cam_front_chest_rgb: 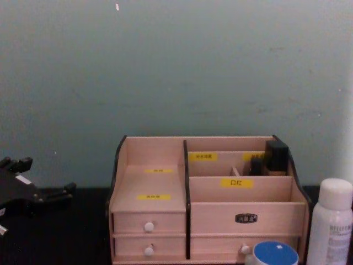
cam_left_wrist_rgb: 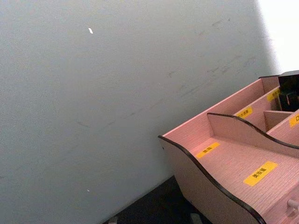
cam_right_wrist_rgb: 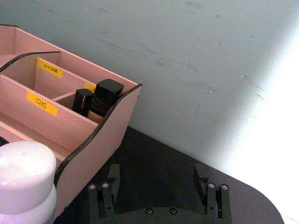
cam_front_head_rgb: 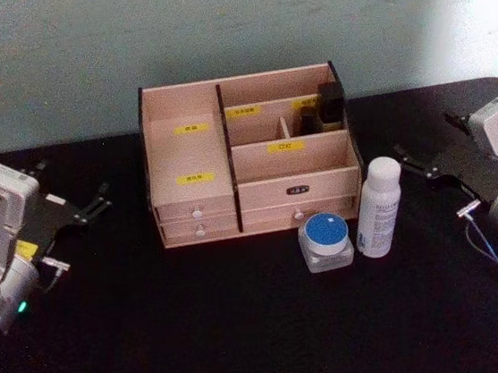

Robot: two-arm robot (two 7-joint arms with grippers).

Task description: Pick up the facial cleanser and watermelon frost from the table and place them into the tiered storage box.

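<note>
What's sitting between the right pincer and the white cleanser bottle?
Nothing: in the head view, bare black table separates the right pincer from the facial cleanser.

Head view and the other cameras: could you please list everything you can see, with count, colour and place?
tiered storage box: one, light wood with dark edges, middle of the table.
facial cleanser: one, white, upright in front of the box's right front corner.
watermelon frost: one, frosted with a blue lid, just left of the facial cleanser.
dark bottles: at least two, black, in the box's rear right compartment.
table: one, black.
wall: one, grey-green, behind the box.
left gripper: one, black, open, left of the box.
right gripper: one, black, open, right of the facial cleanser.
</note>
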